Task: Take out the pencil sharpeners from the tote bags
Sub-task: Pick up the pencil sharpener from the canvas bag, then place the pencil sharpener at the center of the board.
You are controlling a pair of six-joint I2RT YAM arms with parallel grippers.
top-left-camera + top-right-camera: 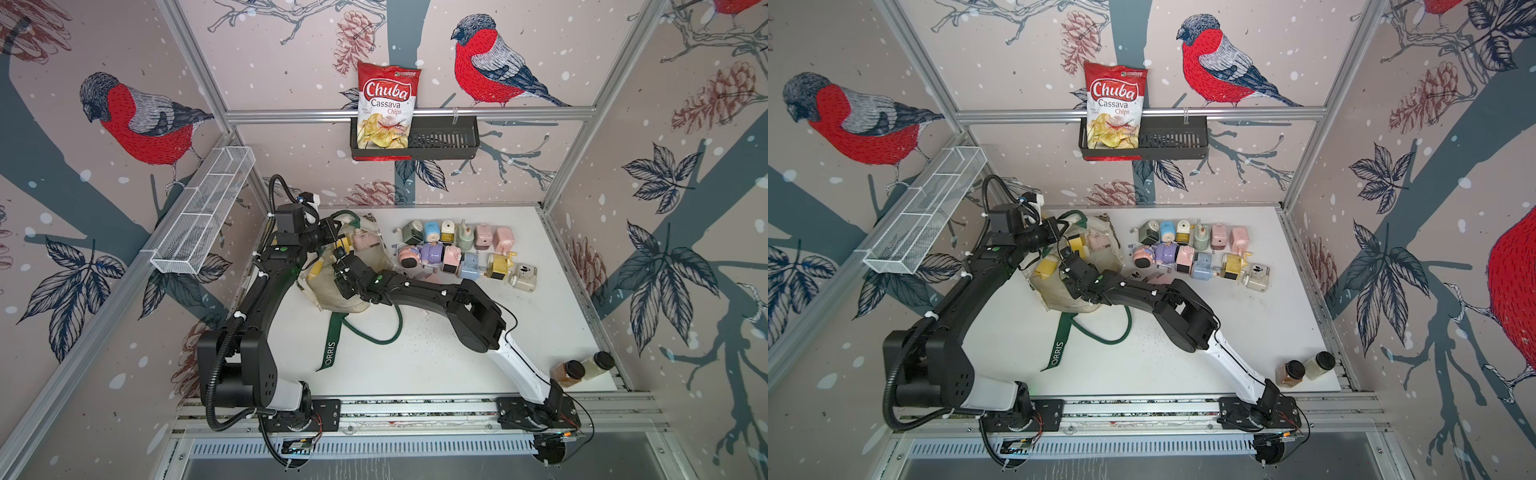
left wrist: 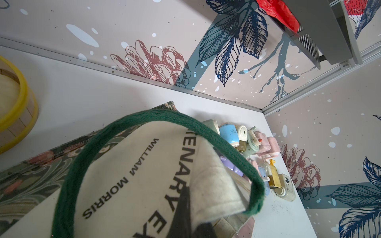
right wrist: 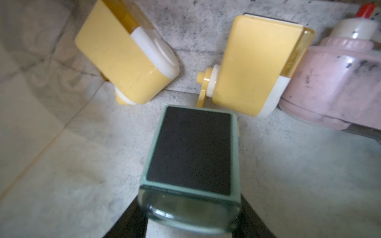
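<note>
**benchrat:** Where's the tote bag (image 1: 322, 293) at, and who's got hold of it?

**yam_lurker:** It's slumped on the table (image 1: 415, 365) near the far left corner. One green strap handle (image 1: 330, 353) trails toward the front edge. The left gripper (image 1: 334, 232) is pinched tight on the canvas at the bag's mouth. The left wrist view has cream cloth bunched right around a dark finger.

**benchrat:** And the other arm?

**yam_lurker:** The right gripper (image 3: 189, 208) is down inside the bag. Its fingers (image 3: 127, 222) are drawn in narrow against both sides of a green sharpener (image 3: 191, 152), whose black base pad faces the wrist cam. So yeah, it's holding that one.

**benchrat:** More left in there?

**yam_lurker:** Yep. A yellow sharpener (image 3: 127, 61) and its yellow twin (image 3: 255, 70) lie on the canvas just past the green one. A pink sharpener (image 3: 334, 82) sits right up against the twin.

**benchrat:** What about the ones outside?

**yam_lurker:** There's a bunch of loose sharpeners (image 1: 468, 265), a dozen or so, in two rough rows along the far edge, right of the bag. One more pink bit peeks out from behind the right arm, can't tell what exactly. Two brown-lidded jars (image 1: 567, 374) stand at the front right corner.
</note>
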